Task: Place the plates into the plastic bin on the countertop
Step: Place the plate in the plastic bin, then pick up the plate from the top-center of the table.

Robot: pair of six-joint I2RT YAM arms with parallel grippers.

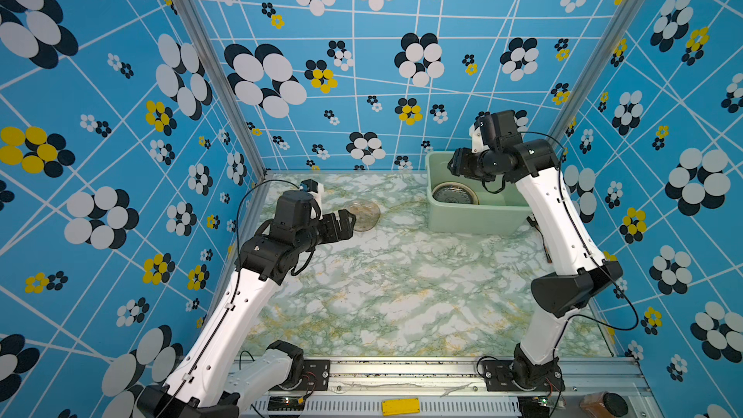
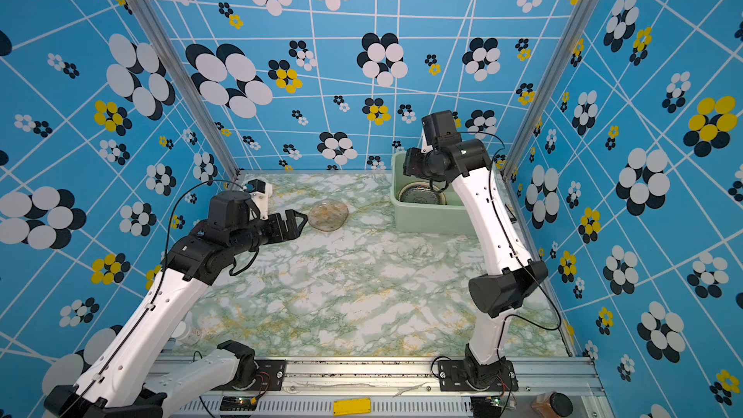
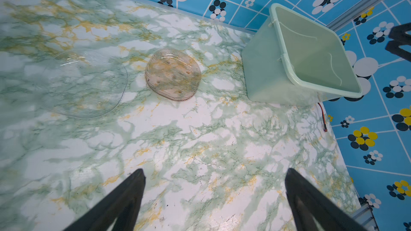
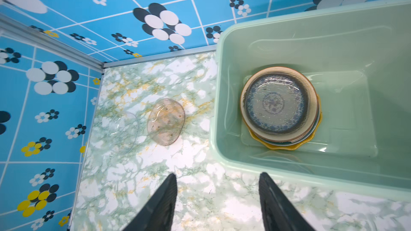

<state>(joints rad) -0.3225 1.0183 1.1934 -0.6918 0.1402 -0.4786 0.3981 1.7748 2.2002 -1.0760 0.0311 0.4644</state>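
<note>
Plates (image 1: 454, 195) lie stacked in the bin (image 1: 474, 221), which sits at 2 o'clock on the countertop (image 1: 402, 283). In both top views an amber plate (image 1: 366, 215) lies flat outside the bin, at about 11 o'clock. The left gripper (image 1: 346, 226) hangs by that plate's 8 o'clock edge, jaws spread wide and empty, pointing toward 2 o'clock. I cannot tell whether it touches the plate. The right gripper (image 1: 456, 164) is over the bin, well apart from the amber plate, so the left arm is the nearer one.

Left wrist view: take the jaws' reach as 12 o'clock. The amber plate (image 3: 173, 74) then lies ahead at 11, apart from the fingers (image 3: 133, 192), with only bare countertop between them. A clear plate (image 3: 89, 83) lies flat at 10, just beside the amber one. The bin (image 3: 266, 70) is at 1. The amber plate is nearly round, so no long axis fixes the wrist's turn.

Right wrist view: the fingers (image 4: 164, 196) stand apart with nothing between them. By the same reckoning the stack is at 1, a blue-patterned plate on top. The amber plate is at 11 and the clear plate at 10.

The next move probably turns on the right jaws going across and down to the amber plate's near rim.
</note>
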